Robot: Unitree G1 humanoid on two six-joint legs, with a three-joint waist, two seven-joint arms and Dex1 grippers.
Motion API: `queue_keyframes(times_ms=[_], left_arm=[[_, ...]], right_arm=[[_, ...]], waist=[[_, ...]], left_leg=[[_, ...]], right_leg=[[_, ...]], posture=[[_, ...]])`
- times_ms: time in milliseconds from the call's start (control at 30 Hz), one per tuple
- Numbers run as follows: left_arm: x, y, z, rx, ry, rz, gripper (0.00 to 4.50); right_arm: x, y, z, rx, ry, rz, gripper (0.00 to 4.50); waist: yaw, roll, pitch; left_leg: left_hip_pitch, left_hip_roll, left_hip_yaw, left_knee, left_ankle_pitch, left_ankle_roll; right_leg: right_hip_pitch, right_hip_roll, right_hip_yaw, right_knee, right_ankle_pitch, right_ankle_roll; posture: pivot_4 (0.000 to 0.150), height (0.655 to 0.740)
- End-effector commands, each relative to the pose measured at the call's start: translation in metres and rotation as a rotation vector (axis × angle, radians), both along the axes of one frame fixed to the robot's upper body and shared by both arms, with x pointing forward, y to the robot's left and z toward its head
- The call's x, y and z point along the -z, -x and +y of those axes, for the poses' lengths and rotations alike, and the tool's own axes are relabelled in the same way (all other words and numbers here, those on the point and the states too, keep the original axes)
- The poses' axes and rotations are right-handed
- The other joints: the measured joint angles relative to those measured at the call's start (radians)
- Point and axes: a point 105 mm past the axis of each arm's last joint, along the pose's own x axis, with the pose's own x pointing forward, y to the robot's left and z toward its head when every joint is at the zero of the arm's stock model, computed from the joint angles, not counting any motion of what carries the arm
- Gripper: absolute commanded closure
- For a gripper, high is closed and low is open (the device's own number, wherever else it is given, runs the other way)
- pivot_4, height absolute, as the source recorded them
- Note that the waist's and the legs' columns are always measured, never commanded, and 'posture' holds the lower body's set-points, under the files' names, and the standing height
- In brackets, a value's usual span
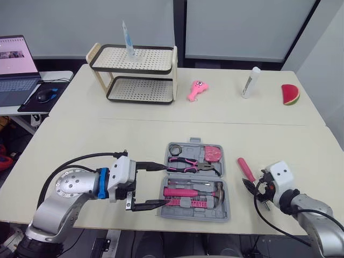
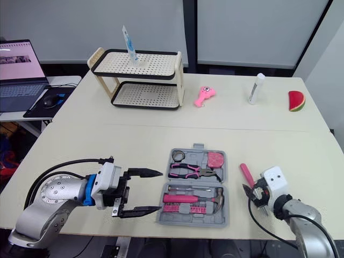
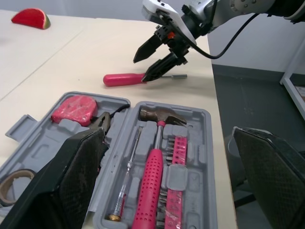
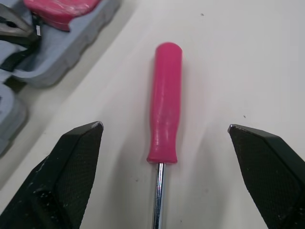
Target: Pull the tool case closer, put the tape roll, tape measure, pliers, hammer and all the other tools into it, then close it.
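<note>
The grey tool case [image 1: 226, 209] lies open near the table's front edge. In it are a tape roll [image 1: 177, 149], a pink tape measure [image 1: 214, 153], pliers [image 1: 185, 163], a pink-handled hammer [image 3: 151, 171] and a rack of bits. My left gripper [image 1: 164, 184] is open, its fingers spanning the case's left side. A pink-handled screwdriver [image 4: 164, 109] lies on the table to the right of the case. My right gripper [image 4: 164, 126] is open at the screwdriver's metal shaft end, with one finger on each side of the shaft.
At the back of the table stand a two-tier rack [image 1: 134, 72] with a blue-white tube [image 1: 128, 40] on top, a pink toy [image 1: 196, 90], a white tube [image 1: 250, 82] and a watermelon slice [image 1: 290, 94]. A laptop [image 1: 16, 64] and a mouse [image 1: 45, 95] sit on a side desk to the left.
</note>
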Motion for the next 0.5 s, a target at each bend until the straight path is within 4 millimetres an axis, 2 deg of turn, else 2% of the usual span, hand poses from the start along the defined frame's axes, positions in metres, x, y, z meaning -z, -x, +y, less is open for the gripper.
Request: queue_keyframes(times_ms=[33,100,133,200,333,500], left_arm=[[-0.007,0.002,0.001,0.02,0.009,-0.016,0.0],[-0.008,0.001,0.001,0.022,0.007,-0.018,0.0],[-0.008,0.001,0.001,0.024,0.006,-0.018,0.0],[-0.008,0.001,0.001,0.026,0.006,-0.018,0.0],[-0.009,0.001,0.001,0.03,0.008,-0.02,0.0],[-0.009,0.002,0.002,0.027,0.003,-0.019,0.0]], right_arm=[[-0.002,-0.006,-0.003,0.029,0.005,-0.035,0.03],[0.0,-0.006,-0.001,0.036,-0.016,-0.034,0.03],[0.002,-0.006,0.0,0.036,-0.015,-0.032,0.2],[0.005,-0.006,0.001,0.044,-0.031,-0.023,0.61],[0.011,-0.001,0.005,0.042,-0.034,-0.009,1.92],[0.012,0.002,0.008,0.051,-0.047,-0.014,2.94]], waist=[[0.0,0.0,0.0],[0.0,0.0,0.0],[0.0,0.0,0.0],[-0.001,0.0,0.0],[-0.002,0.0,0.0],[-0.002,0.0,0.0]], left_leg=[[0.0,0.0,0.0,0.0,0.0,0.0],[0.0,0.0,0.0,0.0,0.0,0.0],[0.0,0.0,0.0,0.0,0.0,0.0],[0.0,0.0,0.0,0.0,0.0,0.0],[0.0,0.0,0.0,0.0,0.0,0.0],[0.0,0.0,0.0,0.0,0.0,0.0]], right_leg=[[0.0,0.0,0.0,0.0,0.0,0.0],[0.0,0.0,0.0,0.0,0.0,0.0],[0.0,0.0,0.0,0.0,0.0,0.0],[0.0,0.0,0.0,0.0,0.0,0.0],[0.0,0.0,0.0,0.0,0.0,0.0],[0.0,0.0,0.0,0.0,0.0,0.0]], posture=[[0.15,0.735],[0.15,0.735],[0.15,0.735],[0.15,0.735],[0.15,0.735],[0.15,0.735]])
